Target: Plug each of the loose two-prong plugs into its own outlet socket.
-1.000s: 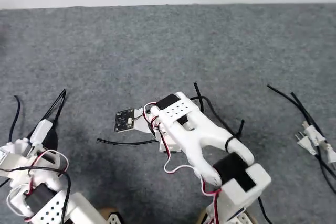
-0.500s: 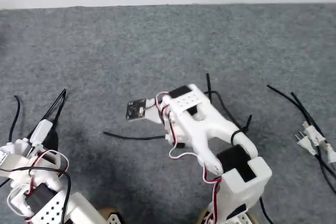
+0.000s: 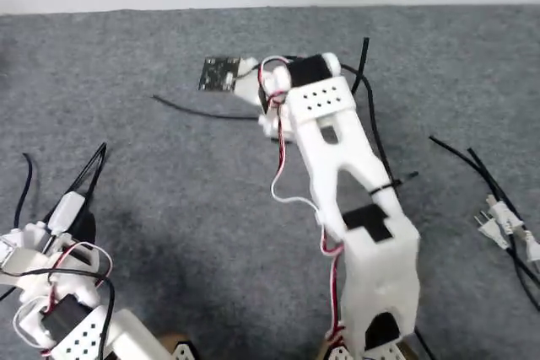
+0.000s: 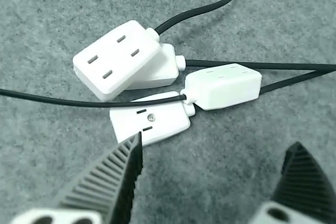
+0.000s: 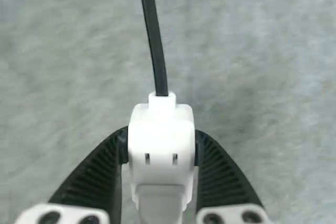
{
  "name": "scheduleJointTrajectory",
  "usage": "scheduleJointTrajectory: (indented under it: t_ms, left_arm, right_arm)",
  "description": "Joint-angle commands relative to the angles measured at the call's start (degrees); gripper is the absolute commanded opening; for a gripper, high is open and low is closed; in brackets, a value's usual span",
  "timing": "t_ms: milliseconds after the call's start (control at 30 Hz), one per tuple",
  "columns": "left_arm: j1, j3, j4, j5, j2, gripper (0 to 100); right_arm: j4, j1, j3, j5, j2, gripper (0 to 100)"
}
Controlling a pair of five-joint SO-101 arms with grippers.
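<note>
Toward the table's (image 3: pixel 126 65) far edge, a white socket block (image 5: pixel 160 124) is pinched by the right gripper (image 5: pixel 160 142); it is judged light, rigid and slick, best clamped across its flat flanks. By the near-left corner, the left gripper (image 4: pixel 217 148) is spread over grouped sockets (image 4: pixel 116 59).

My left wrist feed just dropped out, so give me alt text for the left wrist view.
Four white cord-end blocks lie clustered on grey carpet, black cords trailing off. At least two show outlet slots, and the four-slot block overlaps another. The left gripper hangs open over the cluster, holding nothing.
</note>
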Motion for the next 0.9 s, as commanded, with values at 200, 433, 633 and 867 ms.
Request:
scheduleJointTrajectory:
  t_ms: [200, 433, 633, 867]
  left_arm:
    - [0.1, -0.5, -0.3, -0.3, -0.4, 39]
    - [0.1, -0.5, -0.3, -0.3, -0.4, 39]
    - [0.1, -0.5, -0.2, -0.3, -0.4, 39]
    - [0.1, 0.2, -0.3, -0.3, -0.4, 39]
  right_arm:
    - [1.1, 3.0, -17.1, 7.1, 7.0, 0.9]
    - [0.1, 7.8, -17.1, 7.1, 7.7, 0.9]
    - [-13.7, 10.9, -17.1, 2.7, 12.6, 1.3]
    - [-28.9, 11.2, -17.3, 1.1, 19.6, 1.6]
